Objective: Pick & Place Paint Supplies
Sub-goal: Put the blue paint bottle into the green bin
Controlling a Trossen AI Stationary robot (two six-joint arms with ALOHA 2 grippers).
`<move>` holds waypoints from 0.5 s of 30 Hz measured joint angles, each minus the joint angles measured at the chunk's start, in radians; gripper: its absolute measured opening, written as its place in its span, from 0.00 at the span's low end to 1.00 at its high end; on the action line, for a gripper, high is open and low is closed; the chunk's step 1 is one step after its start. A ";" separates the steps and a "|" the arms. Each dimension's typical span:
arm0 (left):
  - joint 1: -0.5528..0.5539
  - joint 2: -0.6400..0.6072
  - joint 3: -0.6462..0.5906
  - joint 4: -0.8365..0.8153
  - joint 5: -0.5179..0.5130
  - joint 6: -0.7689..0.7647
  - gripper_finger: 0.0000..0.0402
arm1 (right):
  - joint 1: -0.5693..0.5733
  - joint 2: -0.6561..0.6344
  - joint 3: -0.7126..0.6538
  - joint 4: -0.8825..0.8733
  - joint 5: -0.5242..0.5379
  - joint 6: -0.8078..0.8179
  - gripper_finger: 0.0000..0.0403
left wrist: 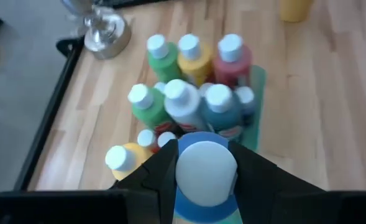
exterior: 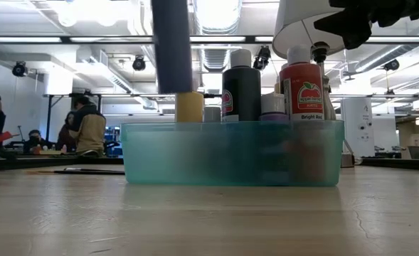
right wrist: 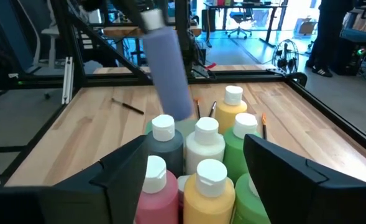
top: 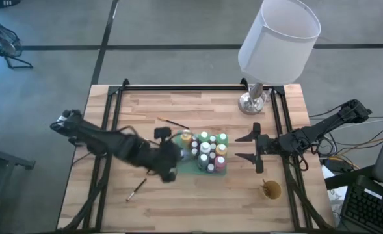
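Note:
A teal tray point(exterior: 230, 153) at mid-table holds several pale-capped paint bottles point(top: 209, 151) standing upright. My left gripper point(top: 168, 161) hovers at the tray's left end, shut on a lilac-blue bottle point(right wrist: 170, 74), which also shows in the low view point(exterior: 172, 46) above the tray's wall. My right gripper point(top: 251, 147) stands open just right of the tray and touches nothing. One thin dark brush point(top: 173, 123) lies on the table beyond the tray. Another brush point(top: 137, 188) lies near the front left. My left gripper pinches the lilac-blue bottle at its white cap end point(left wrist: 206, 168), one finger point(left wrist: 161, 174) on either side. The fingers slant down from the table's left. The bottle hangs below them, tilted and lifted clear of the table and the tray.
A lamp with a white shade point(top: 279, 39) stands on a metal base point(top: 252, 101) at the far right. A small tan cup point(top: 271, 190) sits near the front right. Black frame rails run along the table's sides. People point(exterior: 85, 128) stand in the room beyond the table.

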 joint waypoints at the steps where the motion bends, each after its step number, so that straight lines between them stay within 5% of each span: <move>1: 0.026 0.000 -0.004 0.007 0.021 0.000 0.32 | 0.000 0.000 0.000 0.000 0.000 -0.002 0.64; 15: 0.186 0.000 -0.136 0.089 0.137 -0.002 0.32 | 0.000 0.000 -0.004 -0.001 0.000 -0.012 0.59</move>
